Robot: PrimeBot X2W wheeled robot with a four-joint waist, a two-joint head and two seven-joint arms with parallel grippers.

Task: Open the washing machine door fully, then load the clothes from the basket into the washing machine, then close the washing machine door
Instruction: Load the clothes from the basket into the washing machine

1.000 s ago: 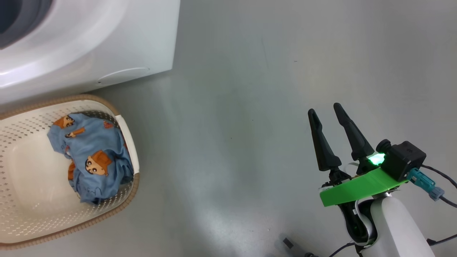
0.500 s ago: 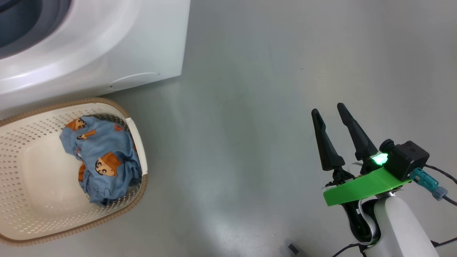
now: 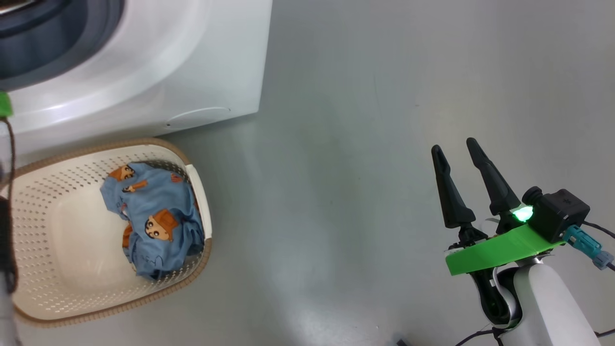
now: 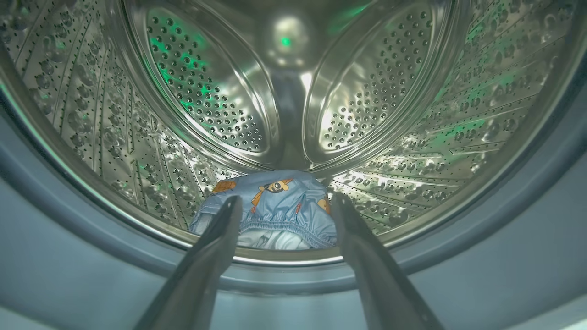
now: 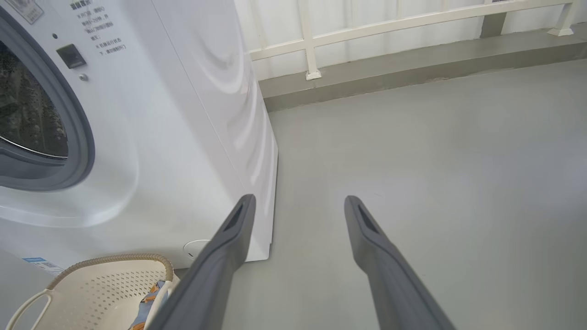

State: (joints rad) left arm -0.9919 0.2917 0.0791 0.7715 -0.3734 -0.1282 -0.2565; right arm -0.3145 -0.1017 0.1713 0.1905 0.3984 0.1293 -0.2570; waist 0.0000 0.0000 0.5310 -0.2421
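The white washing machine (image 3: 144, 72) stands at the upper left; its door is out of view. Looking into the steel drum (image 4: 206, 91), I see a light blue cartoon-print garment (image 4: 275, 206) lying on the drum's bottom. My left gripper (image 4: 285, 199) is open just before the grey-blue gasket (image 4: 69, 256), holding nothing. More of the clothes (image 3: 153, 216) lie bunched at the right end of the cream basket (image 3: 38, 192) on the floor in front of the machine. My right gripper (image 3: 454, 145) hovers open and empty over the floor, far right of the basket.
Grey floor (image 3: 360, 144) stretches to the right of the machine. A white railing (image 5: 312, 46) on a raised kerb runs along the back. A green part and a dark cable of my left arm (image 3: 5, 103) show at the head view's left edge.
The head camera has turned, so machine and basket sit further right and lower in view. A bit of my left arm has come in at the left edge. Both grippers stay open.
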